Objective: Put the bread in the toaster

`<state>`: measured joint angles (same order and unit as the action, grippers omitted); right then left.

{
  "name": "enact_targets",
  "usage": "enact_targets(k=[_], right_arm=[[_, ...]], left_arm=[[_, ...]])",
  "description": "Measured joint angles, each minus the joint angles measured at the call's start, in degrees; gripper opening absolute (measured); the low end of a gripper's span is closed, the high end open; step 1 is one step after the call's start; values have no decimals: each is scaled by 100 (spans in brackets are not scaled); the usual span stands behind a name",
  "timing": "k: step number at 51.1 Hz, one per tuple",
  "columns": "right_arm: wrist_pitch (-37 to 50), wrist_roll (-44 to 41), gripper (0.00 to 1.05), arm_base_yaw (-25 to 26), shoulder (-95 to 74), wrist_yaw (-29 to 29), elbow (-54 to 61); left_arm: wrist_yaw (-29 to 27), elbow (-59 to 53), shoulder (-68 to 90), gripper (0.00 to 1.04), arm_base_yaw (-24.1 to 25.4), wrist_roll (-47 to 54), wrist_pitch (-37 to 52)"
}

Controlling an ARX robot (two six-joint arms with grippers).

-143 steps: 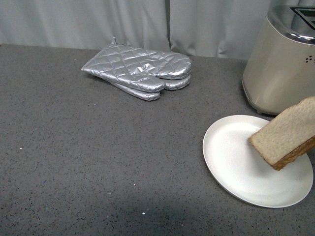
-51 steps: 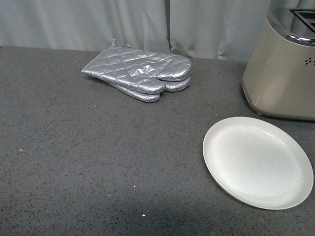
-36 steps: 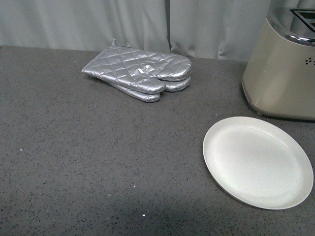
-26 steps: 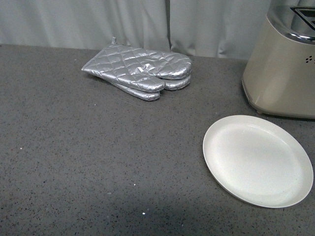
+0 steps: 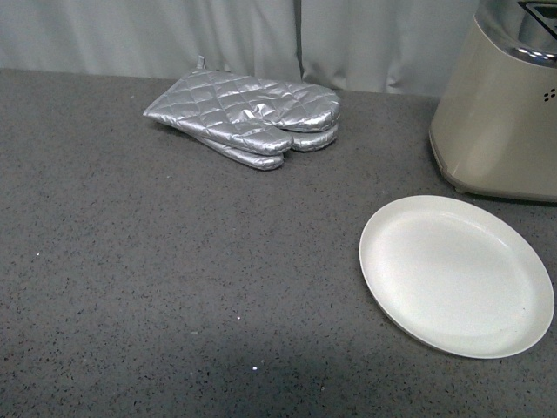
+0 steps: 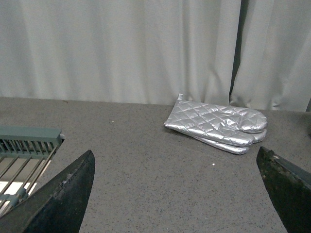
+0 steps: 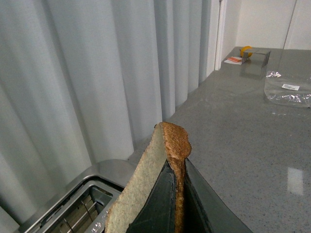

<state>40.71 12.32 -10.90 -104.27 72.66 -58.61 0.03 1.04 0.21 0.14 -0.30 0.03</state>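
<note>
Grey speckled counter (image 5: 157, 287), pale curtains (image 5: 157, 35)

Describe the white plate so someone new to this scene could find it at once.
On the grey speckled counter, look to the right side, just in front of the beige toaster. The plate is round, white and empty, unlike the silver quilted oven mitts lying further back.

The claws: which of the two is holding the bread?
The right claw: it is shut on the bread, over the toaster. The left claw stands open and empty, facing the oven mitts.
</note>
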Motion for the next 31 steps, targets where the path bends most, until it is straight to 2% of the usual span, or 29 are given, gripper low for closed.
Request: enact_targets(k=[25, 31], right_arm=[[-144, 52, 2, -81, -315, 227, -490], [79, -125, 2, -146, -452, 234, -636]], left_arm=[[0, 0, 2, 98, 0, 0, 0], [0, 0, 0, 98, 0, 0, 0]])
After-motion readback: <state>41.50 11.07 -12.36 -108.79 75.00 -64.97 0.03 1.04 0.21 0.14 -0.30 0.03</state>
